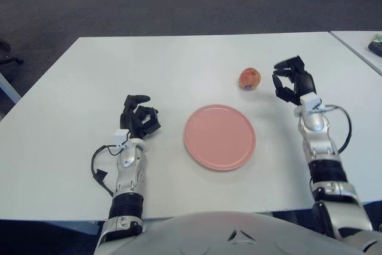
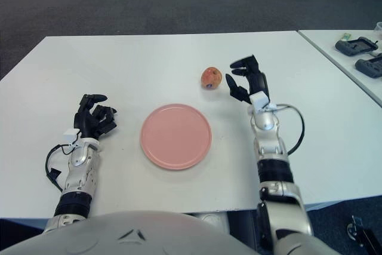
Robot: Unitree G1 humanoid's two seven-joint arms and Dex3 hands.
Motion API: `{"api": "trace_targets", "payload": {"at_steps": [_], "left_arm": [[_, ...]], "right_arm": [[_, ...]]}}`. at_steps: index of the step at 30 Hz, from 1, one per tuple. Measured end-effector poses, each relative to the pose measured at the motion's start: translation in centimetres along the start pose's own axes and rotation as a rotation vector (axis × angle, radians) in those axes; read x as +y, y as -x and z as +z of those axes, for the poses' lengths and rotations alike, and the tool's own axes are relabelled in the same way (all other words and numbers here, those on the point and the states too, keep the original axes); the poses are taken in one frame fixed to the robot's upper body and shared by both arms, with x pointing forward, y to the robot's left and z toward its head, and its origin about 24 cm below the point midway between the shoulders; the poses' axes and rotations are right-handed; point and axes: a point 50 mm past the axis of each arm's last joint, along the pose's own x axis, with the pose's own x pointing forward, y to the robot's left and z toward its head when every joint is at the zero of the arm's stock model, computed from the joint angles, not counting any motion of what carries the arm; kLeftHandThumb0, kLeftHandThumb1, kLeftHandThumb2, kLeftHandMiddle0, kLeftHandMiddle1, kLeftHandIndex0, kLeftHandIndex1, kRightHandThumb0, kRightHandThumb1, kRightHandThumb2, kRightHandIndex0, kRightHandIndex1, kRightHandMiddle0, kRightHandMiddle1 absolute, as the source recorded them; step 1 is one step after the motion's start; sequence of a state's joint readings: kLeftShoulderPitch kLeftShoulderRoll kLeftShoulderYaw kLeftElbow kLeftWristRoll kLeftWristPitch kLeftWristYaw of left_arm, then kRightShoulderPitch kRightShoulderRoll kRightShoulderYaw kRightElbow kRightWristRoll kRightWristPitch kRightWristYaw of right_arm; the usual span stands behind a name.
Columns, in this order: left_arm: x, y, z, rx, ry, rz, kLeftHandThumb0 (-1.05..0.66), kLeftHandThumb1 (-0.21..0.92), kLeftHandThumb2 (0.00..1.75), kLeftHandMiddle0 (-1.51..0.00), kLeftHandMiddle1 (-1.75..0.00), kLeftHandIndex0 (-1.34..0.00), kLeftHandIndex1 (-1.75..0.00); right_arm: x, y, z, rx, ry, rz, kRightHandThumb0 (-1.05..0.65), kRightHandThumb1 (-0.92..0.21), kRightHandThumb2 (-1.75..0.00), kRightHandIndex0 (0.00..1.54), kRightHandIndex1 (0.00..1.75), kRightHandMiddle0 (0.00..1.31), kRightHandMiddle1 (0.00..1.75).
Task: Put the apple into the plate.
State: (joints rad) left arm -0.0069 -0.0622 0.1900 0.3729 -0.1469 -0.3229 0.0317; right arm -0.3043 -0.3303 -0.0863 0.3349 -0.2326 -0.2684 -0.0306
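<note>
Nearest, the pink plate (image 1: 219, 137) lies bare on the white table (image 1: 179, 64), with the left hand (image 1: 138, 119) to its left, fingers curled in on nothing. Farther back the apple (image 1: 249, 78) sits on the table beyond the plate's far right edge, its underside hidden. The right hand (image 1: 292, 80) is just right of it, fingers spread and not touching it.

Red-yellow apple (image 1: 249, 79) on table, beyond empty pink plate (image 1: 219, 137)

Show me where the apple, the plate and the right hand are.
apple (image 1: 249, 79), left eye view, middle of its skin.
plate (image 1: 219, 137), left eye view, its bare centre.
right hand (image 1: 290, 80), left eye view, its palm.
</note>
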Motion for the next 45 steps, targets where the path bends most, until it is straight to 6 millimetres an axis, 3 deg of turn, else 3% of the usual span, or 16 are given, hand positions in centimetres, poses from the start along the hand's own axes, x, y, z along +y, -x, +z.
{"api": "trace_targets", "payload": {"at_steps": [4, 9, 15, 29, 36, 45], "left_arm": [[-0.1, -0.1, 0.0, 0.002, 0.002, 0.003, -0.01, 0.45, 1.18, -0.48, -1.75, -0.32, -1.75], [-0.2, -0.1, -0.1, 0.003, 0.007, 0.003, -0.01, 0.47, 1.16, -0.48, -1.75, -0.3, -1.75], [-0.2, -0.1, -0.1, 0.002, 0.009, 0.003, -0.01, 0.38, 1.26, -0.55, -1.75, -0.37, -1.73], [-0.4, 0.0, -0.1, -0.006, 0.017, 0.007, -0.01, 0.38, 1.26, -0.55, -1.75, -0.36, -1.73], [-0.4, 0.0, -0.1, -0.005, 0.016, 0.011, -0.01, 0.48, 1.14, -0.47, -1.75, -0.28, -1.75], [-0.4, 0.0, -0.1, -0.004, 0.011, 0.012, -0.01, 0.36, 1.28, -0.56, -1.75, -0.36, -1.75]], "right_arm": [[0.1, -0.8, 0.9, -0.006, 0.086, 0.035, -0.73, -0.74, -0.7, 0.0, 0.37, 0.0, 0.57], [0.6, -1.5, 1.1, -0.013, 0.18, 0.088, -0.82, -0.73, -0.64, 0.0, 0.08, 0.0, 0.26], [1.2, -2.8, 0.6, 0.011, 0.268, 0.164, -0.95, -0.72, -0.53, 0.0, 0.01, 0.0, 0.03], [2.6, -5.4, 0.3, 0.065, 0.395, 0.36, -1.02, -0.67, -0.38, 0.0, 0.0, 0.0, 0.0], [3.2, -6.3, 0.3, 0.102, 0.465, 0.451, -0.92, -0.61, -0.35, 0.0, 0.0, 0.0, 0.0], [4.1, -7.2, -0.5, 0.184, 0.537, 0.499, -0.91, -0.6, -0.37, 0.0, 0.0, 0.0, 0.0]]}}
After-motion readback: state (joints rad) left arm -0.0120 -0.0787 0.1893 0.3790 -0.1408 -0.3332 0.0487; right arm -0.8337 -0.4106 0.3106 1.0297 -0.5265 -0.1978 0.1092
